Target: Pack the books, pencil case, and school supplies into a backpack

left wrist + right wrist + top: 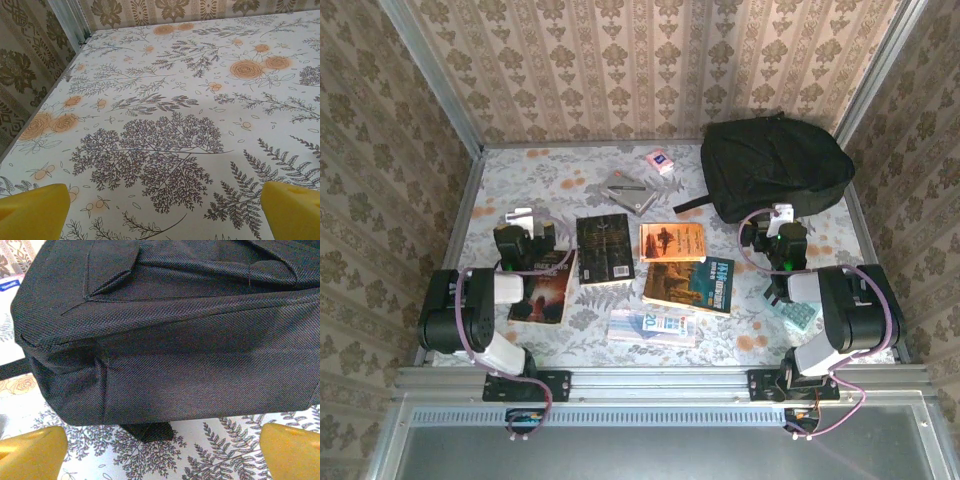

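A flowered cloth [570, 175] covers the table; the books [605, 248] lie mid-table and the black backpack [775, 165] sits in the far right corner. My left claw [160, 220] hangs released over bare cloth. My right claw [160, 455] is spread wide just short of the backpack's side, grasping nothing.

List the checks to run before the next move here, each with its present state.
1. Left gripper open, nothing between its fingers: ok.
2. Right gripper open, facing the backpack: ok.
3. Backpack mouth unzipped: cannot tell, no opening seen.
4. Black book and orange book lie flat, uncovered: ok.
5. Dark book free of the left arm: not ok, the arm overlaps it in the top view.
6. Teal block free of the right arm: not ok, partly covered.
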Robot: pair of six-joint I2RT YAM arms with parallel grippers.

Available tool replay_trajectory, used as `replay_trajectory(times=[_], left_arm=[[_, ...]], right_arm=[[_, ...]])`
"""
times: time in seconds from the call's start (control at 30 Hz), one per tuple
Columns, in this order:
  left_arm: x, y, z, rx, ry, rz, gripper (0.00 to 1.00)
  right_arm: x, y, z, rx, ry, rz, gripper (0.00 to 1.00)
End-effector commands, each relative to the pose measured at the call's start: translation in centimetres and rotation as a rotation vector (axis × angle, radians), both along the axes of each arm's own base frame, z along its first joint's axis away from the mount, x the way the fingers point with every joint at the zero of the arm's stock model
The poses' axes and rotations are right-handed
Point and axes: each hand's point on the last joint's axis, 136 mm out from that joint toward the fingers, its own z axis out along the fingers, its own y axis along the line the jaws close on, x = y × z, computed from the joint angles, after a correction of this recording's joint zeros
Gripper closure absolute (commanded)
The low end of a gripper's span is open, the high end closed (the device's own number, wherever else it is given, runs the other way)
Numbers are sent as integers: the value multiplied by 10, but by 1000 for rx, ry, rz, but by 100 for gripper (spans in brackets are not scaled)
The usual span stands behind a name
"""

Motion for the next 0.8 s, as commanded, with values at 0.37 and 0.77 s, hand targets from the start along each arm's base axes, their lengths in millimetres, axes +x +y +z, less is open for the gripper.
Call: replay_trajectory(times=[0.37, 0.77], left_arm=[[0, -2, 3, -10, -13, -11, 0], [0, -3, 4, -4, -14, -12, 0]], right_arm=[[4, 7, 4, 1, -4, 35, 0], [4, 7, 5, -5, -8, 32, 0]])
